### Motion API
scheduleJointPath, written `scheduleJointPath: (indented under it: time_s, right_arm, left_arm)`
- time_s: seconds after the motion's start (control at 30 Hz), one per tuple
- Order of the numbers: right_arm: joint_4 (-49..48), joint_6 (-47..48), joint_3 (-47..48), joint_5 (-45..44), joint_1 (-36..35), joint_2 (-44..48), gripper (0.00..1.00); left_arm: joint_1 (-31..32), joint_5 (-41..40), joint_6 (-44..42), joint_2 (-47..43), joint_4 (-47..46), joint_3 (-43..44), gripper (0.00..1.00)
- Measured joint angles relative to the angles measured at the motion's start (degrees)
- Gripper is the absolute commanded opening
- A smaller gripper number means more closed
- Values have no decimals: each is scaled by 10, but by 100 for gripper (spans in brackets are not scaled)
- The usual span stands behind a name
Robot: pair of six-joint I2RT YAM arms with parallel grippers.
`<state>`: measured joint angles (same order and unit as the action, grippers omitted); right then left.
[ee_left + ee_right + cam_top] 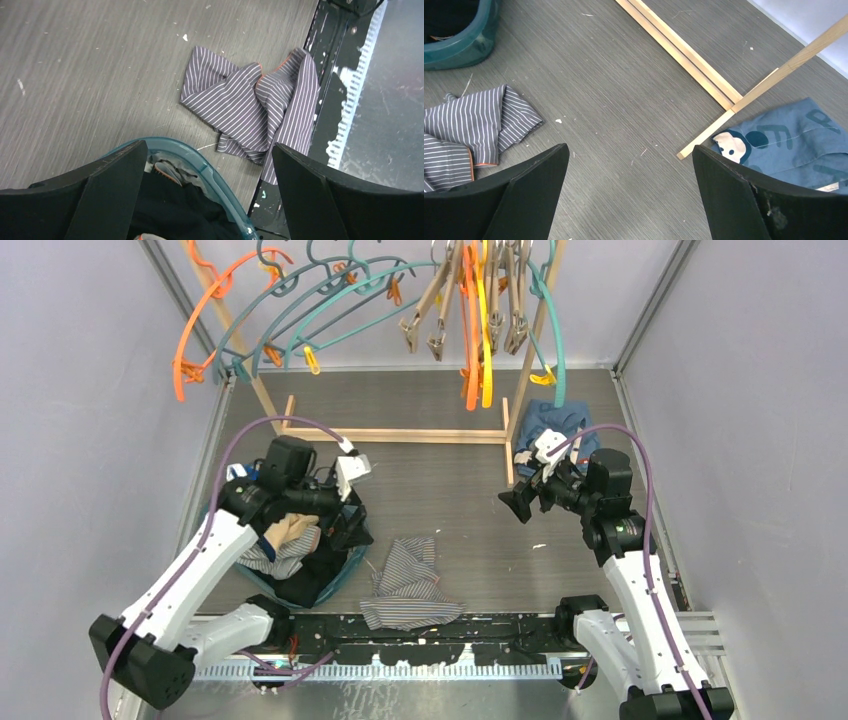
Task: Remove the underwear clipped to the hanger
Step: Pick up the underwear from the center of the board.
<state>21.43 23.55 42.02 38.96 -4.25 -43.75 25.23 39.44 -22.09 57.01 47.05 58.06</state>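
Right now the pinstriped underwear (410, 585) lies crumpled on the grey bench (450, 470), near its front edge and between the two arms, with one corner reaching the black strip along that edge. An orange edging shows along one of its hems in the left wrist view (245, 105).

To its left stands a teal basket (345, 570) holding a heap of soft garments (285, 545): something beige on top, grey stripes beneath, dark cloth below; which pieces these are is hard to tell from above. The left tool (208, 145) hangs over the basket's rim (200, 156), its two black fingers spread wide with nothing between them.

The right tool (630, 147) hovers above bare bench, well apart from the striped piece (469, 125), its fingers likewise wide apart and empty. Beyond it, a blue garment printed with a cartoon face (794, 135) lies against the foot of the wooden rack (684, 55).

At the far end the rack carries orange, teal and wooden clip hangers (400, 290).
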Motion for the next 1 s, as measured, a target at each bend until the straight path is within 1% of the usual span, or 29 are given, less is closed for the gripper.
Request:
scheduleJointPath:
  time_s: [0.13,0.23,0.37,0.6,0.93,1.0]
  right_arm:
    - [0,0,0,-10,0,0,100]
    - [1,2,0,-14,0,3,100]
    - [1,3,0,-17,0,4,100]
    - [0,3,0,-40,0,4,100]
    - [0,3,0,-45,0,0,100]
    - [0,3,0,-46,0,-4,100]
  left_arm:
    - [50,-27,-29,37,-16,-14,98]
    - [106,-58,-50,66,-28,-21,98]
    - [165,-83,-74,100,-41,-22,98]
    - [251,-123,-115,154,-68,-47,98]
    - [365,-137,-139,240,-111,-84,98]
    - [384,-140,-141,258,-123,-88,99]
